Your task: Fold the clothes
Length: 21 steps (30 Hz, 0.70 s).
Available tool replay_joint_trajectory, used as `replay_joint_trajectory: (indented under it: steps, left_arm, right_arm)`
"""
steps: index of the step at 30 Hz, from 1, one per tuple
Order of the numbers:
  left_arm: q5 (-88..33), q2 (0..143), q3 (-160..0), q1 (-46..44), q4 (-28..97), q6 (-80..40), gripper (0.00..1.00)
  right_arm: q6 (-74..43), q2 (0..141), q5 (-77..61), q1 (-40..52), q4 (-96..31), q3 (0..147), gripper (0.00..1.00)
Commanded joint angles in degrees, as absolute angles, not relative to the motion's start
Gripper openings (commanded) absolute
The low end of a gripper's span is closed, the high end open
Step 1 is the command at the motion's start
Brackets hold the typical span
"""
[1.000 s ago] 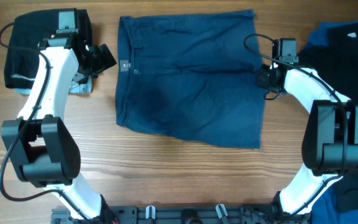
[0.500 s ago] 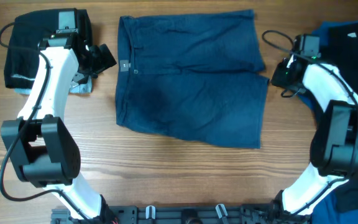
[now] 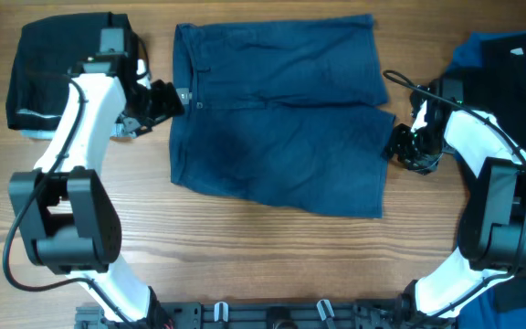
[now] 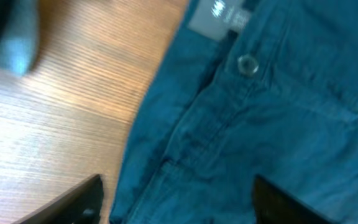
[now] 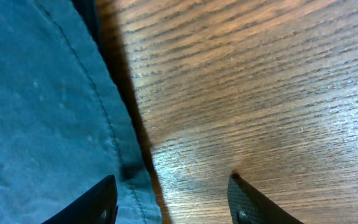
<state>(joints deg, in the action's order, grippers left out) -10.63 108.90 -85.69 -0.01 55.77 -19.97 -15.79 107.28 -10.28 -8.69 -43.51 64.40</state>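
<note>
Dark navy-blue shorts (image 3: pixel 281 114) lie spread flat on the wooden table, waistband to the left, legs to the right. My left gripper (image 3: pixel 167 98) is open at the waistband edge; the left wrist view shows the waistband with its button (image 4: pixel 248 64) and label between the open fingers (image 4: pixel 179 202). My right gripper (image 3: pixel 402 146) is open at the hem of the lower leg; the right wrist view shows the hem edge (image 5: pixel 114 140) between the fingers (image 5: pixel 173 202). Neither holds fabric.
A folded black garment (image 3: pixel 48 68) lies at the far left, with a pale blue piece (image 3: pixel 35 134) under it. A pile of black and royal-blue clothes (image 3: pixel 510 68) sits at the right edge. Bare wood (image 3: pixel 272 256) lies in front of the shorts.
My left gripper moved right to the waistband. My right gripper drew back to the right off the shorts, then came down to the lower leg's hem.
</note>
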Motion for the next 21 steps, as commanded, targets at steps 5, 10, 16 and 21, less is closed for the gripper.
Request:
replay_joint_trajectory:
  steps: [5,10,16,21]
  left_arm:
    - [-12.64,109.62,-71.09,-1.02,41.21,-18.44,0.40]
    - [-14.79,109.62,-65.39,-1.02,35.38,-18.44,0.39]
    - [-15.73,109.62,-64.82,-1.02,34.68,-18.44,0.36]
    - [-17.61,109.62,-64.84,-1.02,34.89,-18.44,0.14]
  right_arm:
    - [-15.14,106.72,-13.85,-8.43,-43.00,63.40,0.57]
    - [-15.16,106.72,-13.85,-8.43,-42.76,63.40,0.58]
    - [-15.16,106.72,-13.82,-8.43,-42.63,63.40,0.59]
    - [-15.18,106.72,-13.80,-8.43,-42.61,63.40,0.59]
